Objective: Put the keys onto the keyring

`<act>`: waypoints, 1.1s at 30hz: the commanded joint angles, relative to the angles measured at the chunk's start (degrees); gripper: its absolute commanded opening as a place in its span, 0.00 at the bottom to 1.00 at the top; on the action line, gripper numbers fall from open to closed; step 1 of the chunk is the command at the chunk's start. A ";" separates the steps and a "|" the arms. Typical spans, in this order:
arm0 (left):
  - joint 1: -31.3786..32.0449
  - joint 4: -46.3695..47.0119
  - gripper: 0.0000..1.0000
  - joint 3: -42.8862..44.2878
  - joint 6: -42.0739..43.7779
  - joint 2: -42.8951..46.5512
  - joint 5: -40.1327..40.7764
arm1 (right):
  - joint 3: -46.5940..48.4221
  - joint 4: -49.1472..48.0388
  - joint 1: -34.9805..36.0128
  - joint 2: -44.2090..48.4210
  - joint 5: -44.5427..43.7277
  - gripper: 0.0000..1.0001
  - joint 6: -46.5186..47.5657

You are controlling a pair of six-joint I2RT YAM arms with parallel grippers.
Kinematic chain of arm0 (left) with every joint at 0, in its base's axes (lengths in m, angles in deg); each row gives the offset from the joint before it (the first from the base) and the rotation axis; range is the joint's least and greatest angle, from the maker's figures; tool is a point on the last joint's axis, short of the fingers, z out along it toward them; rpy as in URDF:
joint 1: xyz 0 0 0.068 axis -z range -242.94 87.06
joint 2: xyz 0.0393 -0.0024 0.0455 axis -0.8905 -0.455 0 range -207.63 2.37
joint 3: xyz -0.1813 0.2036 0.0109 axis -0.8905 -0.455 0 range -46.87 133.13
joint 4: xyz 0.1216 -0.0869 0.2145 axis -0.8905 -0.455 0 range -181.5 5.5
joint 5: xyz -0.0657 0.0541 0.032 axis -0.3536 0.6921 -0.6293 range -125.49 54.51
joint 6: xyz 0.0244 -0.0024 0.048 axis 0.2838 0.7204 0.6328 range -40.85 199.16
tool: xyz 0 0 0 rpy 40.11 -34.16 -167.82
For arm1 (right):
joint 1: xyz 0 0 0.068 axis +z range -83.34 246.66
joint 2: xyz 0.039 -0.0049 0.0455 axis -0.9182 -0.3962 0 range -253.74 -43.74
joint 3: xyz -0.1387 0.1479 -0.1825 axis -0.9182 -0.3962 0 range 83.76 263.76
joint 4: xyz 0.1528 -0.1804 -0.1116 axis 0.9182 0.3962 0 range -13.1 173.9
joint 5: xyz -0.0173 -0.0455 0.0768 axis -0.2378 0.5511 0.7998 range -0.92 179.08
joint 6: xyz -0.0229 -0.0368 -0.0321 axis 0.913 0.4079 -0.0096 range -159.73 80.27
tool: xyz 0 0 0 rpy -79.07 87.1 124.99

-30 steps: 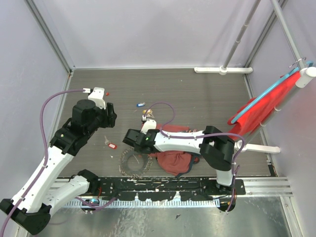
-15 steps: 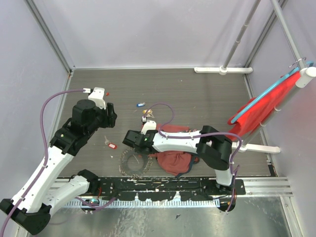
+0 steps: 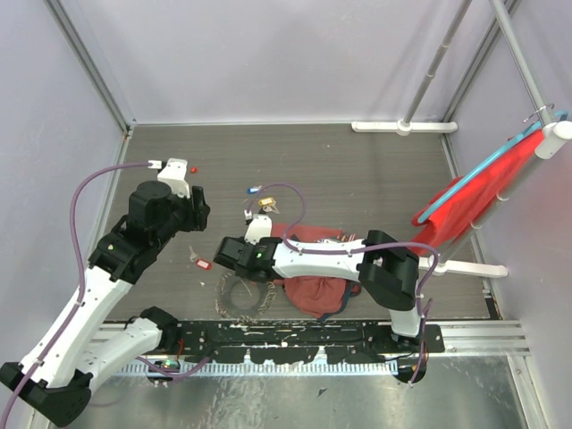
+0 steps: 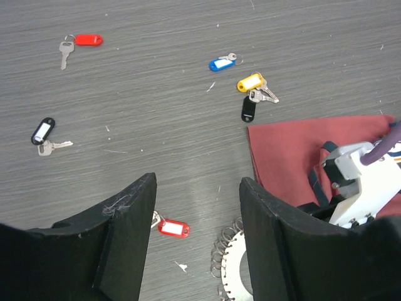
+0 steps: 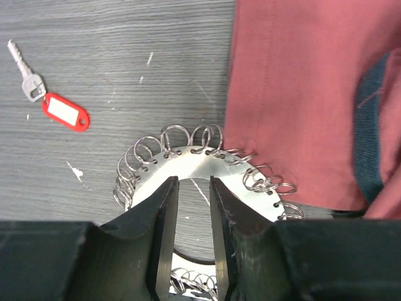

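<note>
One worry: the right gripper (image 5: 193,188), fingers barely parted above the keyring (image 5: 188,161), could drag it under the cloth bag (image 5: 294,94); left gripper (image 4: 197,188) hangs wide, empty.

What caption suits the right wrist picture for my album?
Right tool, narrowly parted, poised at the keyring beside a red-tagged key and a dark-red cloth bag.

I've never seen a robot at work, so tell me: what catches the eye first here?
A silvery keyring fringed with little loops lies near the table's front edge. The right gripper is poised right over its band, and a dark-red bag lies beside it. Small keys with red, blue, yellow and black tags are scattered across the dark table, and a bright red cloth hangs at the right side.
</note>
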 commanded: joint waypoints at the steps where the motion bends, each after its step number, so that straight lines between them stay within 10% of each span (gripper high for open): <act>1: -0.27 1.20 0.62 -0.81 0.34 1.98 3.03 | 0.09 -8.02 0.23 2.58 0.76 0.33 7.07; 33: -0.27 1.64 0.63 -1.60 0.34 3.95 6.41 | 1.66 -15.47 -4.00 -5.13 11.32 0.34 14.20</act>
